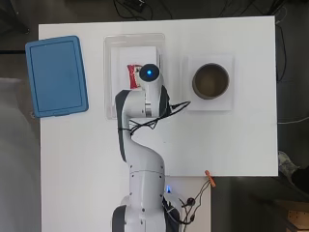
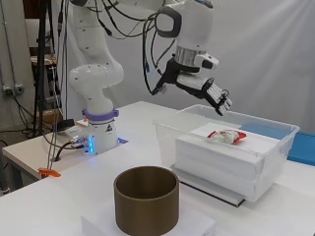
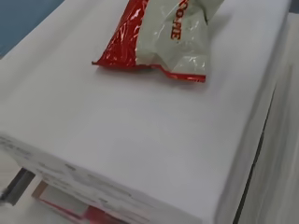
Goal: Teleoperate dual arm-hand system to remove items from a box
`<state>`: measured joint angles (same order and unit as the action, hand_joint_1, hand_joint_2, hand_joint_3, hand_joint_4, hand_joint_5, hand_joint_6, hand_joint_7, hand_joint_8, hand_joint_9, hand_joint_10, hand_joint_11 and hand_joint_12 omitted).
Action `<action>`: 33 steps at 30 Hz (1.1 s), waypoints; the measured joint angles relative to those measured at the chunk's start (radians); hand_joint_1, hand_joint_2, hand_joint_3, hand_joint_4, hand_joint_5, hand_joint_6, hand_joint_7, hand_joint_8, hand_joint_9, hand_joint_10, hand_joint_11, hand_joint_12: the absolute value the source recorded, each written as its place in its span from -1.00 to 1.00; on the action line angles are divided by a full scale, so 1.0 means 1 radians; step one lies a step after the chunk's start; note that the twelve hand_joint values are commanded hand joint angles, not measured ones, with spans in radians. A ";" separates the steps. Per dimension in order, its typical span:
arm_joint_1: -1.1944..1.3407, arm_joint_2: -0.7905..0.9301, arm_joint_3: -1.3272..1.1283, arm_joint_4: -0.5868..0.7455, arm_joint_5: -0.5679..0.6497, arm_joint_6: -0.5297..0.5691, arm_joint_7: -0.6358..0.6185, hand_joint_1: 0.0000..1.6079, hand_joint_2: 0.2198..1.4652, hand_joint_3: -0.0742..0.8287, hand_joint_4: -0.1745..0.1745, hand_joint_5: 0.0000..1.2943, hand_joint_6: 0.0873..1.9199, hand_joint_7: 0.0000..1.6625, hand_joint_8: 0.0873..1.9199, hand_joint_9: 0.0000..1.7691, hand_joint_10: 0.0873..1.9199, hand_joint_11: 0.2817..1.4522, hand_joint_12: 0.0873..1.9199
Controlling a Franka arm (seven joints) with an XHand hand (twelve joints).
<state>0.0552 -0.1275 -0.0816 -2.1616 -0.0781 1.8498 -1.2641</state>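
Overhead looks straight down, side looks across the table, wrist sits close — all share the box (image 1: 110, 72).

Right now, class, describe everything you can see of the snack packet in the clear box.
The snack packet is a small, crinkled pouch of glossy film, red along its edges with a pale, whitish middle bearing red print. It looks sealed and slightly puffed. It lies flat on top of a white block inside the clear plastic box, touching only that block. The hand hovers above it, fingers straight, without contact.

Snack packet (image 1: 132, 76) perhaps half-hidden under arm
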 joint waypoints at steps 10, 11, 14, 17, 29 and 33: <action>-0.010 0.316 0.013 0.194 -0.043 -0.030 -0.020 -0.17 0.21 -0.84 -0.44 -0.36 -0.68 -0.37 -0.65 -0.27 -0.66 -0.51 -0.74; -0.011 0.355 0.017 0.229 -0.058 -0.039 -0.031 0.07 0.36 -0.82 -0.28 -0.08 -0.25 -0.06 0.03 0.10 0.00 -0.13 -0.08; -0.021 0.384 0.009 0.258 -0.057 -0.042 -0.119 0.19 0.53 -0.83 0.77 0.24 0.19 0.32 0.90 0.58 0.87 0.44 0.86; -0.023 0.370 0.009 0.248 0.022 -0.060 -0.250 0.19 0.55 -0.83 0.98 0.29 0.23 0.33 1.00 0.62 0.99 0.49 0.99; -0.045 0.095 -0.031 0.211 -0.035 -0.076 -0.160 0.16 0.59 -0.84 1.00 0.23 0.28 0.19 0.58 0.37 0.76 0.09 0.92; -0.086 -0.048 -0.153 0.132 -0.079 -0.057 -0.136 0.16 0.59 -0.84 1.00 0.23 0.28 0.22 0.48 0.39 0.69 0.03 0.87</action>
<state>-0.0303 -0.1751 -0.2347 -2.0294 -0.1575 1.7927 -1.4004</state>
